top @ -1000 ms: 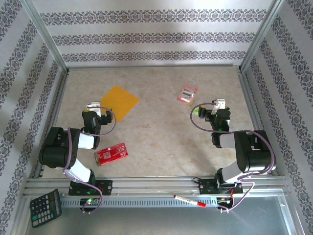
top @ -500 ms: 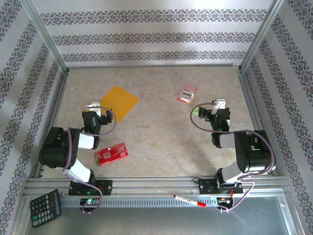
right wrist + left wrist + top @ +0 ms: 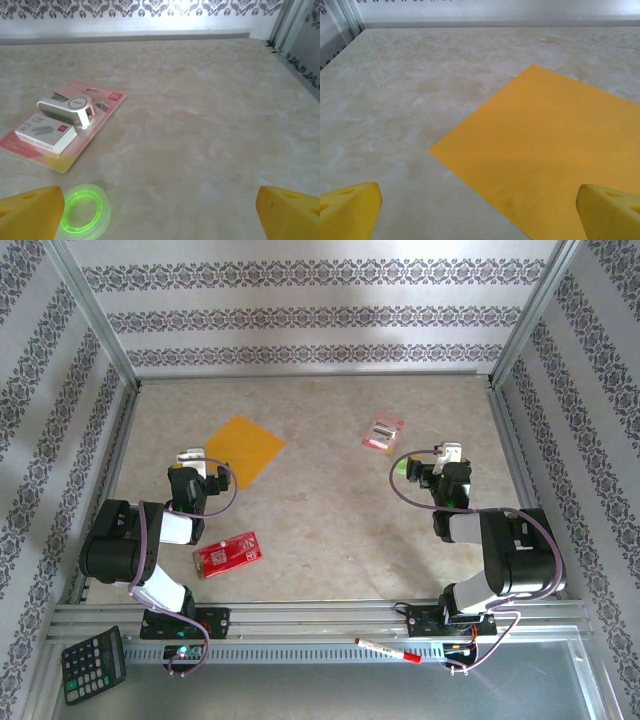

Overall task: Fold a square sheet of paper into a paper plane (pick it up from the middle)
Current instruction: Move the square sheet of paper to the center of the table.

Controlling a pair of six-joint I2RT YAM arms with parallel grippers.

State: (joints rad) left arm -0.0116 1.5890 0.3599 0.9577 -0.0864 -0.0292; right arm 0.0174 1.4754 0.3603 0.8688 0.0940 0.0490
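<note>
The square sheet of paper point(image 3: 245, 448) is plain orange-yellow and lies flat and unfolded on the table, back left, turned like a diamond. My left gripper point(image 3: 192, 457) stands open just in front of its near-left edge. In the left wrist view the sheet point(image 3: 555, 145) spreads from the centre to the right, and the yellow fingertips point(image 3: 350, 207) of the left gripper point(image 3: 479, 212) sit wide apart with nothing between them. My right gripper point(image 3: 447, 453) stands open at the right over bare table, also empty point(image 3: 160, 212). The paper plane is out of view.
A red packet point(image 3: 228, 553) lies near the left arm's base. A pink-and-white stapler packet point(image 3: 382, 430) point(image 3: 62, 122) and a green tape ring point(image 3: 401, 468) point(image 3: 81, 209) lie left of the right gripper. A calculator point(image 3: 93, 664) and a red marker point(image 3: 388, 650) rest on the front rail.
</note>
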